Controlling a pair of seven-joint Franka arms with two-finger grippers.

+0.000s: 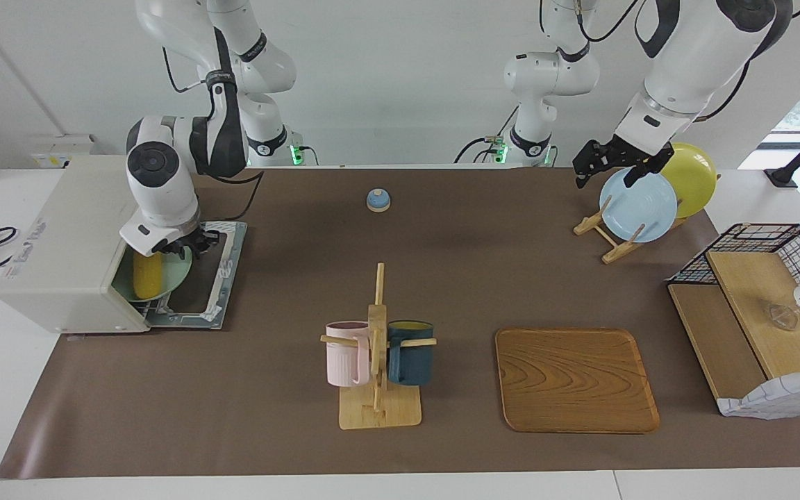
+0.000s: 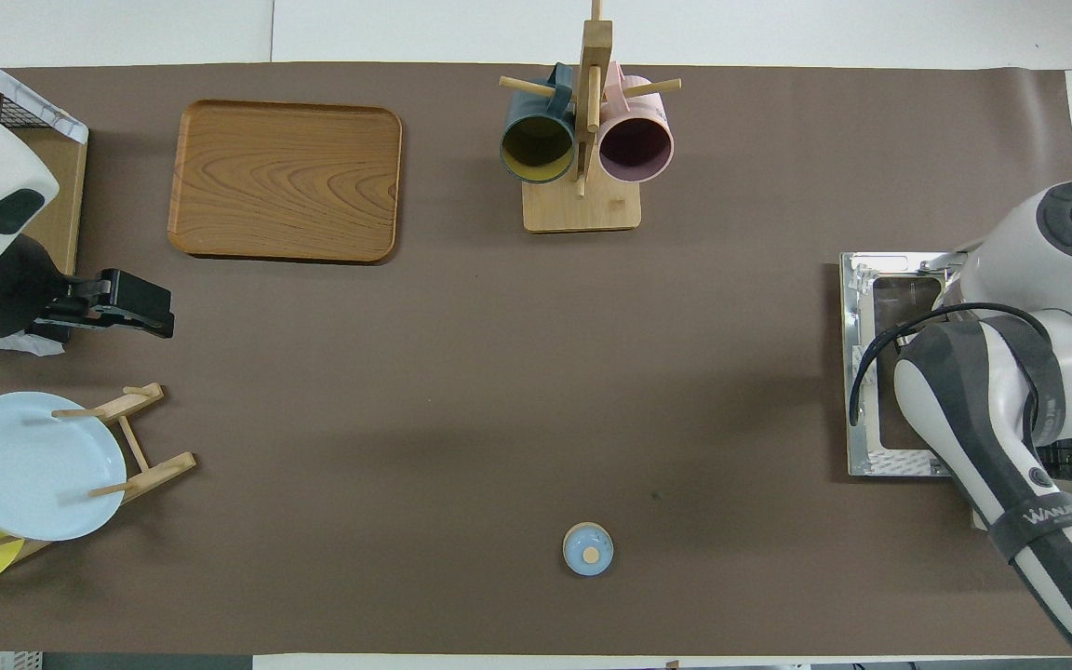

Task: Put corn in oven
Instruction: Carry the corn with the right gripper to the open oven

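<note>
While the corn [image 1: 148, 275] lies inside the oven [image 1: 67, 257] on a pale green plate [image 1: 179, 276], its long axis runs across the oven's width. Bent down, the right gripper [image 1: 179, 244] hangs just over the dropped door — fingers indistinct. Above the plate rack [image 1: 612, 236], the left gripper [image 1: 612, 164] waits — fingers apart.

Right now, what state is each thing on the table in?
oven: door down, open.
corn: inside the oven, on a green plate.
right gripper: at the oven mouth, over the dropped door.
left gripper: open, over the plate rack, waiting.
mugs: hanging on their stand.
</note>
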